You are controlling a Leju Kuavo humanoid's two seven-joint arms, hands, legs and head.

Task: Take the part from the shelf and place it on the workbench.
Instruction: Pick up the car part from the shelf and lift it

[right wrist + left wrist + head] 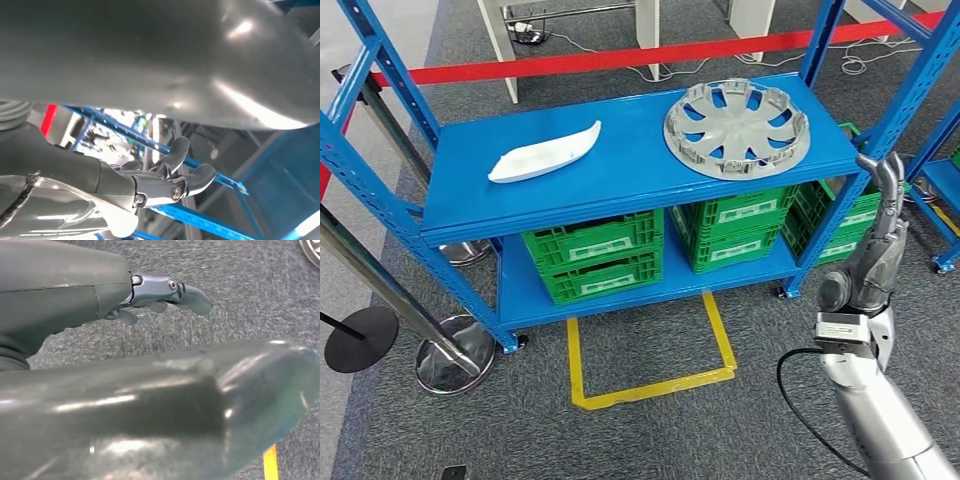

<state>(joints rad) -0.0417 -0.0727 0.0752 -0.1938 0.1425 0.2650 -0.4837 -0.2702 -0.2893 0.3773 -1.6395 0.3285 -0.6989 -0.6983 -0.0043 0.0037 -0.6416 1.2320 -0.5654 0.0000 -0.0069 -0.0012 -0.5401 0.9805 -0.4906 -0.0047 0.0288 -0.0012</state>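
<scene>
A blue shelf [622, 180] stands in front of me. On its top board lie a white curved part [545, 153] at the left and a grey wheel cover [736, 127] at the right. My right hand [887, 200] is raised beside the shelf's right front post, just below and right of the wheel cover, touching nothing. In the right wrist view its fingers [196, 180] are spread and hold nothing, with blue shelf beams beyond them. My left hand [162, 292] hangs over grey carpet, its fingers stretched out and empty.
Green crates [595, 255] fill the lower board, with more [731, 225] to the right. A yellow tape square [652, 385] marks the carpet before the shelf. Stanchion bases [456, 350] and slanted poles stand at the left. Red barrier tape [622, 55] runs behind. Another blue rack [943, 175] is at the right.
</scene>
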